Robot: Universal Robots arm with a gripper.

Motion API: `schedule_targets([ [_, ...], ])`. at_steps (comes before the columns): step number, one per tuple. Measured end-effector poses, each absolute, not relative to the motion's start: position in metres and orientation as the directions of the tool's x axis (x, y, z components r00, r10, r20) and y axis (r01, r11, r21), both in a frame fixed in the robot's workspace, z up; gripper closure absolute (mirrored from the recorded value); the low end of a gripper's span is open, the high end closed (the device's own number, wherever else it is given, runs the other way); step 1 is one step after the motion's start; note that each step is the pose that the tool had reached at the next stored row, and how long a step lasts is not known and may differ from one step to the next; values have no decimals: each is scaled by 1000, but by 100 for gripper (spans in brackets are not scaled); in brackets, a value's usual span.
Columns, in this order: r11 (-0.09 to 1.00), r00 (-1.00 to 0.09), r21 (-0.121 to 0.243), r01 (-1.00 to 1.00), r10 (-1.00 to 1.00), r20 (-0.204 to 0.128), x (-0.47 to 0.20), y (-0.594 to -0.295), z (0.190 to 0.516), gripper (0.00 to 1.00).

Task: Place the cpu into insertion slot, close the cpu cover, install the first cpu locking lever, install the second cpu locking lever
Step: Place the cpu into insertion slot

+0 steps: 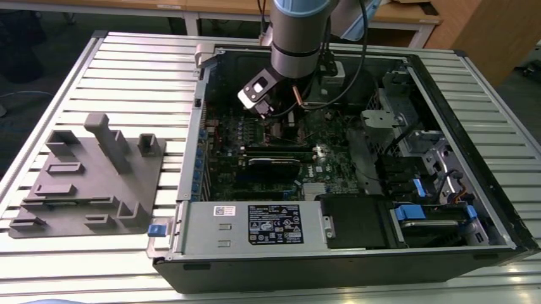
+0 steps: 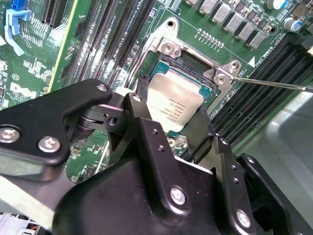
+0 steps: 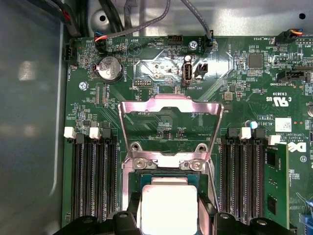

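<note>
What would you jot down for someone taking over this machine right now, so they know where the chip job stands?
Hand: shut on the cpu, gripping two opposite edges, low over the green board.
Cpu: at the insertion slot, lined up with it; I cannot tell whether it is fully seated.
Cpu cover: tipped open, standing up off the slot.
Locking lever: one thin rod sticks out free beside the slot.
Done: cpu is at the slot.
Left: letting go of the cpu, closing the cover, latching both levers.

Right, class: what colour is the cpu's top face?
Dull silver-grey. The cpu shows best in the second wrist view.
</note>
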State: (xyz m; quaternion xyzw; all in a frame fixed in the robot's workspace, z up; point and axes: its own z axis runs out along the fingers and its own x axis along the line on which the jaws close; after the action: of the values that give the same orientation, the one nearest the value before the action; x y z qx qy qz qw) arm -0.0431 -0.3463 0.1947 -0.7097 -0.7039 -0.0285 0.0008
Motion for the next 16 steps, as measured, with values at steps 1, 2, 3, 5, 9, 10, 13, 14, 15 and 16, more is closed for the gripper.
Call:
schedule_targets([
  [1,-9,7,39,999,999,42,-43,-346,195,46],
  [2,-9,7,39,999,999,41,-43,-346,195,46],
  [3,-9,7,39,999,999,41,-43,-345,195,46],
  [5,-9,7,39,999,999,41,-43,-345,195,46],
  [9,-9,7,39,999,999,42,-43,-344,194,46],
  [10,-9,7,39,999,999,41,-43,-344,194,46],
  [13,-9,7,39,999,999,41,-43,-344,193,46],
  [14,-9,7,39,999,999,41,-43,-344,193,46],
  [15,-9,7,39,999,999,41,-43,-344,192,46],
  [16,-9,7,39,999,999,41,-43,-344,192,46],
])
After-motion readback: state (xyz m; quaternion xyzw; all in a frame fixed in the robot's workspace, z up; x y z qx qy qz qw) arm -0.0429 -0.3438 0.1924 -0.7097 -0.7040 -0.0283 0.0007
